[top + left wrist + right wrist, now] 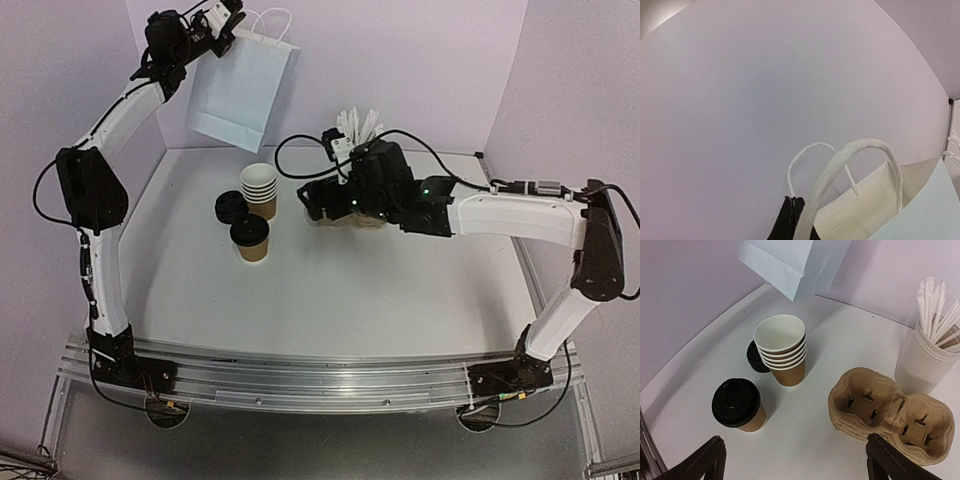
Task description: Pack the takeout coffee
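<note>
The takeout coffee (249,238), a small brown paper cup with a black lid, stands upright on the white table (330,290). In the right wrist view the same cup (737,405) sits left of centre. My right gripper (795,465) hangs above the table to the cup's right, open, with nothing between its fingers. High at the back left, my left gripper (230,18) is shut on a thin handle of the white paper bag (240,95). The bag hangs off the table. In the left wrist view the black fingertips (793,199) pinch that handle beside the bag's open mouth (875,200).
A nested stack of brown cups (782,350) and a pile of black lids (756,360) stand just behind the coffee. A stack of pulp cup carriers (890,410) lies under my right gripper's right side. A white holder of wrapped sticks (925,360) stands behind it.
</note>
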